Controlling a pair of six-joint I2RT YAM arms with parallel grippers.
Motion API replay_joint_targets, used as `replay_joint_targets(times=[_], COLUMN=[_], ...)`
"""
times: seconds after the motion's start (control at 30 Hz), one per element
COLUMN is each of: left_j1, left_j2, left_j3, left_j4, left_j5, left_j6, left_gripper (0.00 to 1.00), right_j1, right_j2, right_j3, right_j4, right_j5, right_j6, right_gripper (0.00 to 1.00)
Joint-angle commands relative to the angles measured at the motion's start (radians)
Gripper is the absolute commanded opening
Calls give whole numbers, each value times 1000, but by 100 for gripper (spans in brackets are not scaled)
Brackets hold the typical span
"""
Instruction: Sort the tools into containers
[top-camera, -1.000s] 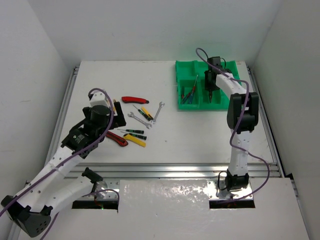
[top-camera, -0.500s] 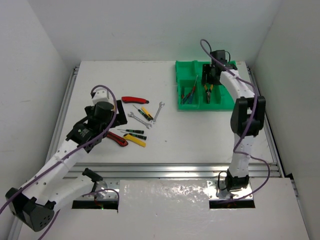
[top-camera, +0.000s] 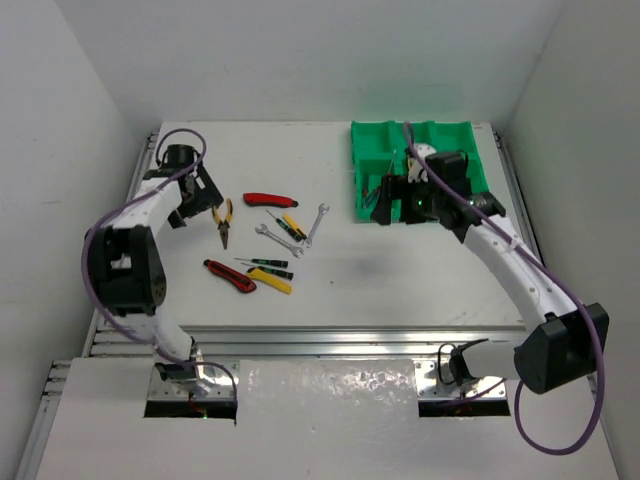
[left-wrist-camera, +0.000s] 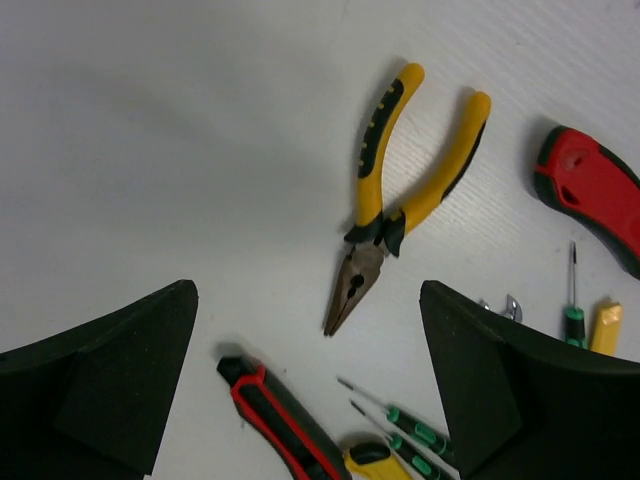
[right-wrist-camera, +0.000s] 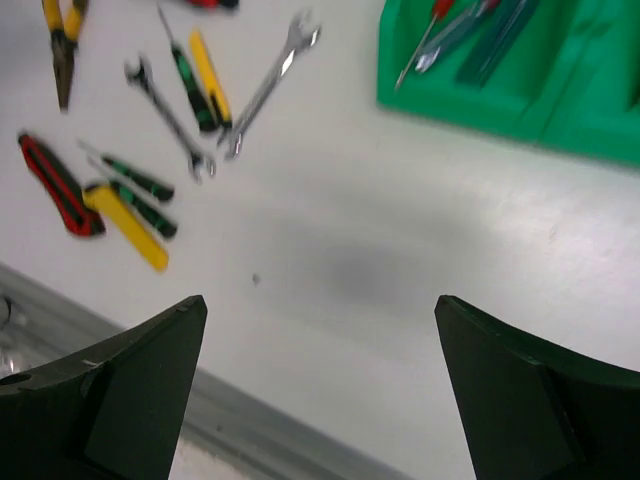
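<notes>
Loose tools lie left of centre on the table: yellow-handled pliers (top-camera: 224, 218) (left-wrist-camera: 400, 200), a red knife (top-camera: 270, 199) (left-wrist-camera: 590, 195), two silver wrenches (top-camera: 318, 223) (right-wrist-camera: 265, 85), green screwdrivers (top-camera: 268, 267) (left-wrist-camera: 420, 430), a red-black knife (top-camera: 230, 276) (left-wrist-camera: 280, 420) and a yellow knife (top-camera: 270, 281). My left gripper (top-camera: 195, 198) (left-wrist-camera: 307, 300) hangs open just left of the pliers, holding nothing. The green containers (top-camera: 356, 160) (right-wrist-camera: 560, 110) sit at the back right with screwdrivers (right-wrist-camera: 440, 35) in one compartment. My right gripper (top-camera: 392, 203) (right-wrist-camera: 320, 310) is open and empty in front of the tray.
The aluminium rail (top-camera: 330, 340) (right-wrist-camera: 200, 420) runs along the table's near edge. White walls close in the left, back and right sides. The right arm covers part of the tray's front compartments.
The right gripper opened, left a pair of pliers in the tray and drew back toward the near left. The left arm swung to the back left beside the yellow pliers.
</notes>
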Motion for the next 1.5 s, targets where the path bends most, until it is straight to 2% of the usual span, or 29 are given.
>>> replay_joint_targets(times=[0.0,0.07,0.3,0.4,0.67,0.83,0.9,0.97,1.07,1.13,1.3,1.47], left_j1=[6,6,-31,-43,-66,-65,-66,-66,-65,-66,-134,-196], left_j2=[117,159,259,294,355,394,386,384,401,403,305,197], left_j3=[129,146,154,151,149,154,155,154,154,154,106,65], left_j4=[-28,-30,-13,-13,-13,-27,-22,-22,-27,-32,1,24], left_j5=[72,84,135,145,147,130,122,124,136,141,135,109], left_j6=[39,61,104,113,137,137,137,142,153,156,110,88], left_gripper=[91,85,77,67,65,44,43,32,22,0,0,0], right_j1=[29,32,38,40,47,47,47,47,47,47,46,47], right_j2=[-52,-67,-55,-52,-53,-63,-66,-67,-69,-70,-66,-35], right_j3=[-130,-161,-204,-211,-221,-230,-231,-236,-247,-257,-303,-317], right_j4=[48,64,76,85,94,102,104,111,127,148,261,317], right_j5=[-81,-98,-121,-139,-154,-156,-162,-168,-200,-222,-349,-388], right_j6=[40,44,34,38,38,38,37,37,40,40,61,92], right_gripper=[96,96,96,96,96,96,96,96,96,96,99,99])
